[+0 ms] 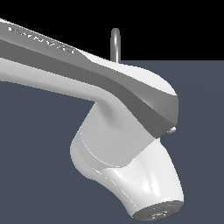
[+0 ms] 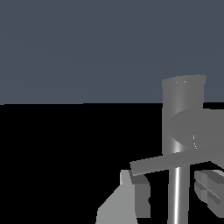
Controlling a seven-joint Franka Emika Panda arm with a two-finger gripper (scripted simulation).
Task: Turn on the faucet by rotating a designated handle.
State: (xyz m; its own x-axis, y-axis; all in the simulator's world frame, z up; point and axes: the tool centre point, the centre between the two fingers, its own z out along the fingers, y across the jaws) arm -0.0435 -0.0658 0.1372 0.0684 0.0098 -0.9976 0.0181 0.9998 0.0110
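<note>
In the wrist view the faucet (image 2: 177,192) is a glossy grey tube running up to a wider, darker cylindrical base (image 2: 183,98). The handle (image 2: 162,165), a thin grey rod, sticks out sideways from the base and crosses the tube. My gripper (image 2: 173,197) is open. One finger (image 2: 138,197) is on one side of the tube and the other finger (image 2: 210,192) on the opposite side, and the handle lies just beyond the fingertips. In the exterior view only the faucet's arched top (image 1: 115,43) shows above the arm; the gripper is hidden there.
The bulky white-and-grey robot arm (image 1: 109,100) fills most of the exterior view and hides the faucet's base. A flat blue-grey floor (image 1: 35,153) lies around. A small grey tip (image 1: 173,129) pokes out by the arm's edge; I cannot tell what it is.
</note>
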